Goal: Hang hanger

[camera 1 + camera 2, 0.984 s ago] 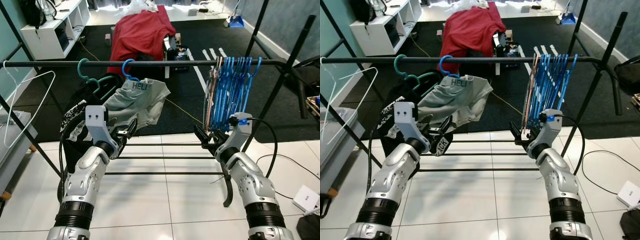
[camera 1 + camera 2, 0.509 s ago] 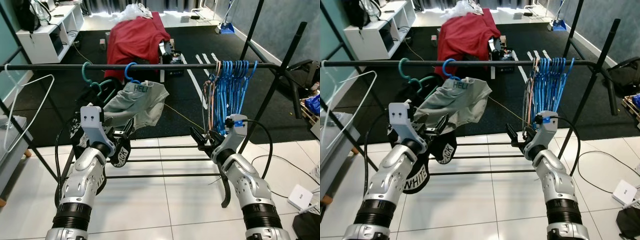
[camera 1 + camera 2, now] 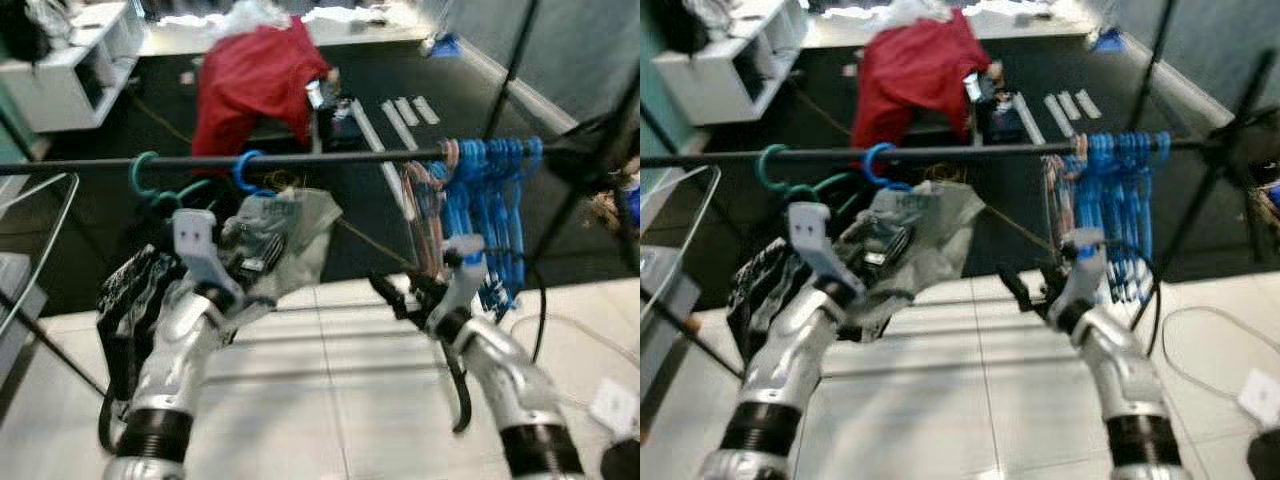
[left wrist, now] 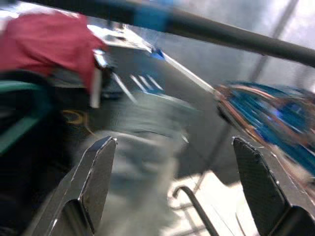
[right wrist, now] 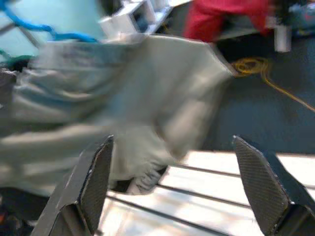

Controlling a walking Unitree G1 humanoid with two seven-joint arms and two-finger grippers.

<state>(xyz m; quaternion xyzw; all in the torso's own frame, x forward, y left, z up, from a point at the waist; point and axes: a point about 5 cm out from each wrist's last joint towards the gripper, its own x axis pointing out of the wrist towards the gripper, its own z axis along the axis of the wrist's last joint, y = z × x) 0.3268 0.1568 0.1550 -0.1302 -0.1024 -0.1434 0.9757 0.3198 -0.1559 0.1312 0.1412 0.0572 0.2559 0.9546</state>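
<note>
Left jaws [image 4: 170, 182] wide open, empty. Right jaws [image 5: 172, 184] wide open, empty.
Grey cloth on blue plastic hanger [image 3: 275, 235] just ahead of left jaws, closer to left arm.
Hanger hook over long black rail [image 3: 300, 158], above jaws, running sideways.
Bunch of blue hangers [image 3: 490, 215] beyond right jaws.

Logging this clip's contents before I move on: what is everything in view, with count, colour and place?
Rail: one, black, crossing the scene.
Bare hangers: a bunch, mostly blue, on the rail's right part.
Grey garment: one, on a blue hanger hooked over the rail.
Teal hanger: one, left of it, with dark clothing.
Red cloth: one, draped beyond the rail.
White shelf unit: one, far left.
Left gripper: open, at the grey garment.
Right gripper: open, below the bare hangers.
</note>
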